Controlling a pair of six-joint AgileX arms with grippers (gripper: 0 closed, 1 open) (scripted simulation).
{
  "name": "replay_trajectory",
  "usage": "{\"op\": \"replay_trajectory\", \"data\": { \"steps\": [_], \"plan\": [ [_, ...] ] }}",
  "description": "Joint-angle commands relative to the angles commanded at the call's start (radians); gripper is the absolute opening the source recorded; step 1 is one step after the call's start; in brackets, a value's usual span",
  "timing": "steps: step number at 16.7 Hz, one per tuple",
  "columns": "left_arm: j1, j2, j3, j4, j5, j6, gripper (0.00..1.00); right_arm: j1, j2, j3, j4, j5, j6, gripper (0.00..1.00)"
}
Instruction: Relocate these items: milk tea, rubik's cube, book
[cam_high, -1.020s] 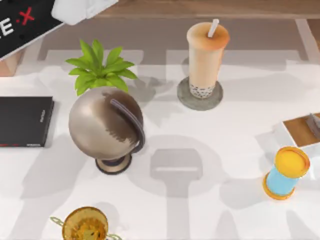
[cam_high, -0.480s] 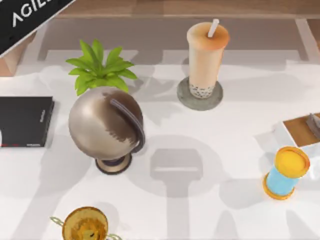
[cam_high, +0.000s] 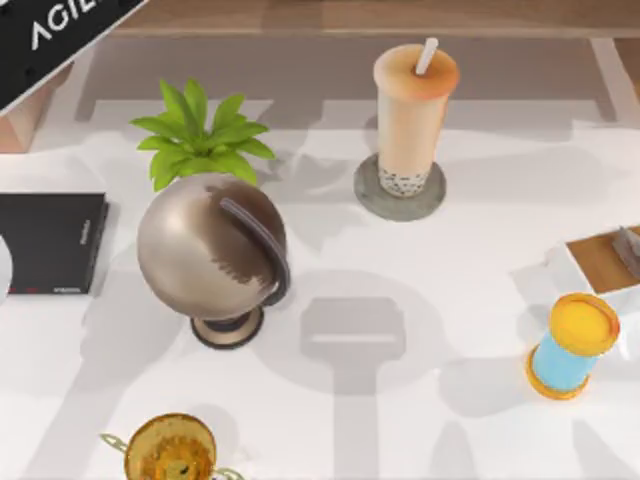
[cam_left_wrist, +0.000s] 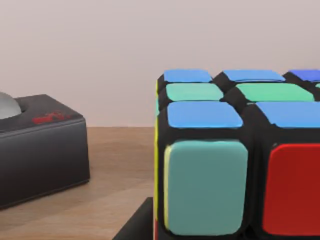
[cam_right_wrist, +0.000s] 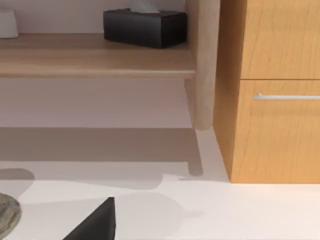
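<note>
A: Right up against the left wrist camera sits the rubik's cube (cam_left_wrist: 235, 155), on a wooden shelf with a black tissue box (cam_left_wrist: 40, 150) beside it.

B: Is the left gripper holding it?

A: Can't tell, only one fingertip is visible. The left arm (cam_high: 60, 35) reaches off the top view's upper-left corner, so I'd judge the cube lies straight ahead of that pincer, on the shelf at the table's back.

B: Milk tea?

A: Milk tea (cam_high: 412, 115) stands upright on a grey coaster (cam_high: 372, 195), back centre of the table (cam_high: 450, 270), untouched.

B: Which arm takes it?

A: Right seems free, can't tell its pincer state either; left looks busy with the cube.

B: Clutter?

A: Globe (cam_high: 210, 250), plant (cam_high: 195, 135), black slab (cam_high: 50, 240) on the left, blue cylinder (cam_high: 570, 345) on the right.
</note>
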Motion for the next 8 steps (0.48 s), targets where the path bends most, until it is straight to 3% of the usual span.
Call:
{"op": "replay_trajectory", "data": {
  "steps": [8],
  "plan": [
    [0.000, 0.000, 0.000, 0.000, 0.000, 0.000, 0.75, 0.000, 0.000, 0.000, 0.000, 0.000, 0.000, 1.00]
  ]
}}
